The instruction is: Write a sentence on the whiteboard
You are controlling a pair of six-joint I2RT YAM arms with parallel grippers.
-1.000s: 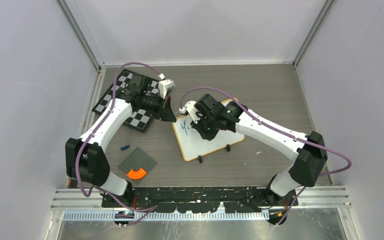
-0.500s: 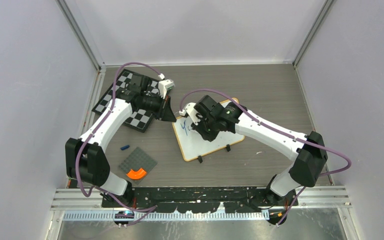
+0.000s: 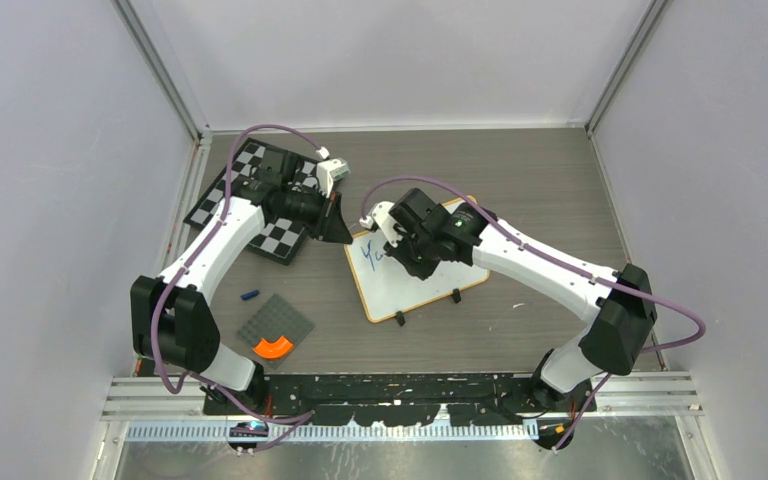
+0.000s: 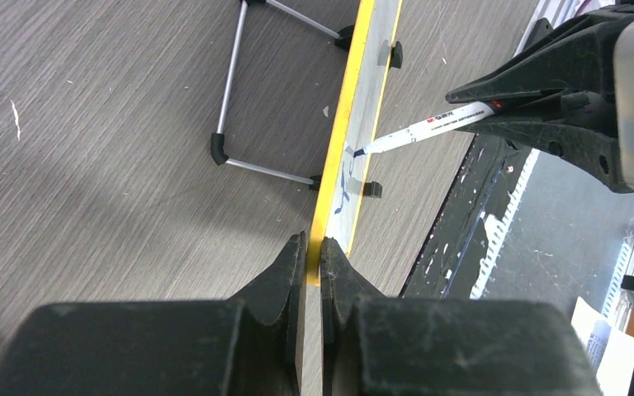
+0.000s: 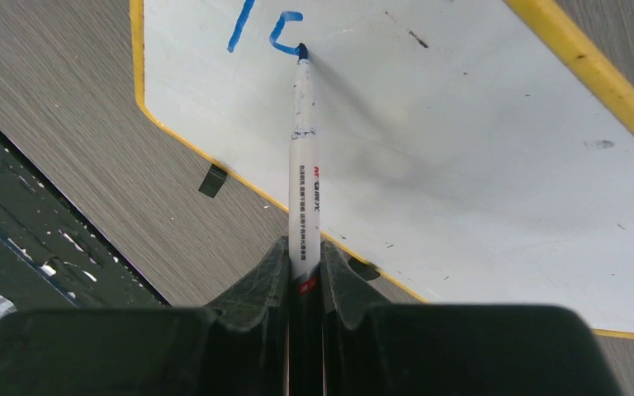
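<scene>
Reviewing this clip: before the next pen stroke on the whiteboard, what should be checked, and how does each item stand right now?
1. Left end effector clamped on the whiteboard frame: ok.
2. Marker gripped in the right end effector: ok.
3. Marker tip touching the board at the end of the blue strokes: ok.
4. Bare white surface left for more writing: ok, most of it is blank.
5. Sentence finished: not ok, only a few strokes show.
</scene>
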